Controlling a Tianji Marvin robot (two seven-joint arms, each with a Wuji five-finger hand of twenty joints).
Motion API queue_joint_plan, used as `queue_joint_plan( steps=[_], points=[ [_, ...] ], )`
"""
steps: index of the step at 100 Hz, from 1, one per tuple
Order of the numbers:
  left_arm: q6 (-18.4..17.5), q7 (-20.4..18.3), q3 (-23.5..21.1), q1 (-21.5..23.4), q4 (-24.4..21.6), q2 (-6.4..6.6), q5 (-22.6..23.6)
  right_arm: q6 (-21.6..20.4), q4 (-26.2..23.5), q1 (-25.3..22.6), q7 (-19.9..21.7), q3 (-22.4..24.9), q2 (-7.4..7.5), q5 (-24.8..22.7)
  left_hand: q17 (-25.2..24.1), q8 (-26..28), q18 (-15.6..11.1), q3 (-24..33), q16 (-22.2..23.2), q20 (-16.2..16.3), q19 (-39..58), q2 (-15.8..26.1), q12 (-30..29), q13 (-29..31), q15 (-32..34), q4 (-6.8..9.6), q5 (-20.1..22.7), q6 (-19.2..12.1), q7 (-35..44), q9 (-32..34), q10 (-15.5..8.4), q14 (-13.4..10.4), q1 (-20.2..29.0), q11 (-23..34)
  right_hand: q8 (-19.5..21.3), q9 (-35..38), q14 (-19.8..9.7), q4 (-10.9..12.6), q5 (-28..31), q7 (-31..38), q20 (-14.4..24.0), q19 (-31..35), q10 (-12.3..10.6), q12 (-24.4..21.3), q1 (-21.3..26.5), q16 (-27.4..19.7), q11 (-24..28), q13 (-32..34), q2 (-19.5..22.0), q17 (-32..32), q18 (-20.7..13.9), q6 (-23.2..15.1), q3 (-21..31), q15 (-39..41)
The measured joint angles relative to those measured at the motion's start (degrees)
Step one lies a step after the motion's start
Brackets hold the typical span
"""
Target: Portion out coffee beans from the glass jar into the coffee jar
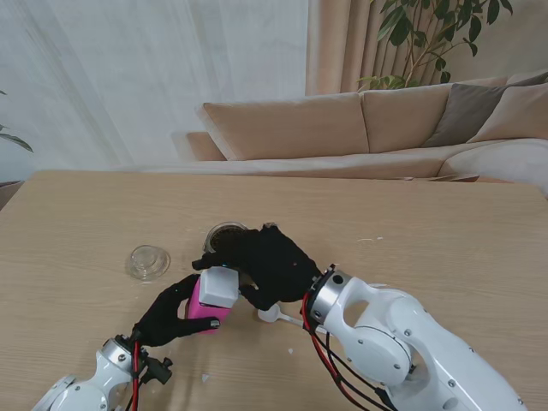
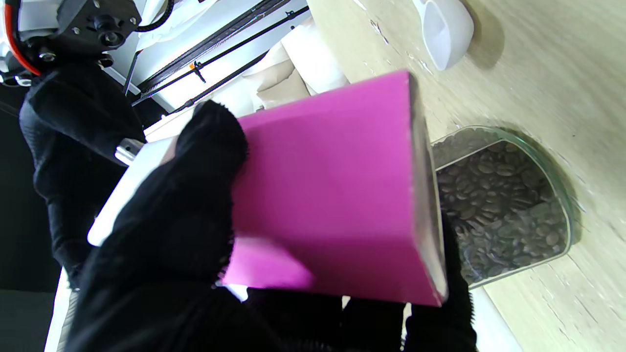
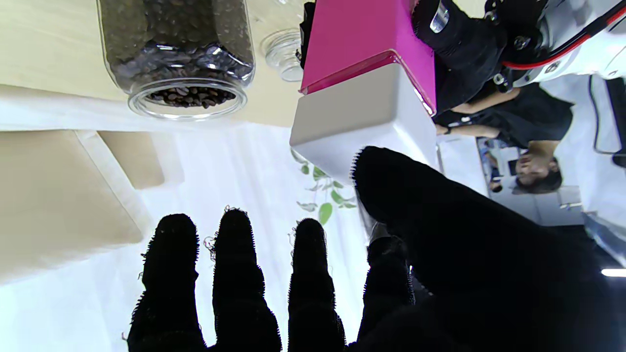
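Left hand [image 1: 171, 315] grips the pink coffee jar [image 1: 208, 301]; right hand [image 1: 270, 261] rests fingers on its white lid [image 1: 220, 285], hold uncertain.
All three views show beans in the one glass jar [image 3: 177, 51], just beyond both hands; one scoop [image 2: 444, 30], one glass lid [image 1: 148, 262].

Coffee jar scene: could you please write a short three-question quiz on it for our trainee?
1. True or false: the pink coffee jar has its white lid on.
2. Which hand holds the coffee jar by its pink body? A) left hand B) right hand C) neither
3. Fill in: the glass jar of beans stands open on the table, and a clear glass lid lies on the robot's ____ side of it.

Key: 1 true; 2 A; 3 left.
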Motion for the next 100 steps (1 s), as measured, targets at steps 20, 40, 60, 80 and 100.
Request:
queue_joint_plan(
  steps=[20,40,60,80,100],
  points=[
    [0.25,-2.33,-0.23,0.06,-0.13,0.21,-3.02,-4.53,1.21,0.66,-0.19,0.29,0.43,-1.39,0.04,0.00,0.02,0.00,0.00,0.00,0.01,0.00,0.00,0.00,0.00,0.00,0.00,0.00,0.00,0.00,0.00,0.00,0.00,0.00,0.71,-2.86,-1.75,-3.29,-2.04,0.13,-0.17,-0.10,-2.03,-0.66,1.92,-0.48,0.55,-0.82,-3.91,0.00,-1.15,-0.61,1.42,0.01],
    [0.41,-2.54,-0.28,0.10,-0.28,0.36,-2.90,-5.10,3.36,1.89,-1.02,-0.55,0.58,-1.87,0.04,0.00,0.04,0.00,0.00,0.00,0.04,0.00,0.00,0.00,0.00,0.00,0.00,0.00,0.00,0.00,0.00,0.00,0.00,0.00,2.12,-2.85,-1.76,-3.40,-2.04,0.16,-0.20,-0.10,-2.04,-0.69,0.88,-0.51,1.30,-0.82,-4.58,0.61,-1.15,-0.62,1.09,0.21],
    [0.41,-2.75,-0.28,0.10,-0.30,0.44,-2.95,-5.35,4.76,2.73,-2.72,-1.42,0.51,-1.63,0.04,0.00,0.04,0.00,0.00,0.00,0.04,0.00,0.00,0.00,0.00,0.00,0.00,0.00,0.00,0.00,0.00,0.00,0.00,0.00,3.63,-2.82,-1.76,-3.97,-0.13,2.63,-0.74,-0.10,-2.06,-0.69,0.19,-0.51,2.04,-0.83,-4.46,0.69,-1.17,-2.27,-0.50,1.28],
    [0.43,-2.75,-0.26,0.10,-0.30,0.45,-2.93,-5.60,5.84,4.32,-3.17,-2.85,0.43,-1.36,0.04,0.00,0.05,0.00,0.00,0.00,0.04,0.00,0.00,0.00,0.00,0.00,0.00,0.00,0.00,0.00,0.00,0.00,0.00,0.00,4.30,-2.78,-1.76,-3.97,3.26,4.56,-0.74,-0.10,-2.09,-0.69,0.19,-0.51,2.64,-0.80,-4.43,0.77,-1.17,-3.71,-0.94,1.57],
    [0.43,-2.69,-0.25,0.08,-0.28,0.45,-2.91,-5.55,6.47,5.20,-3.90,-3.67,0.31,-1.44,0.04,0.00,0.05,0.00,0.00,0.00,0.04,0.00,0.00,0.00,0.00,0.00,0.00,0.00,0.00,0.00,0.00,0.00,0.00,0.00,6.31,-1.67,-1.77,-3.97,3.29,8.53,-0.74,1.77,-2.56,0.33,0.23,-0.51,3.49,-0.68,-4.97,1.40,-1.22,-3.73,-0.99,3.08]
  ],
)
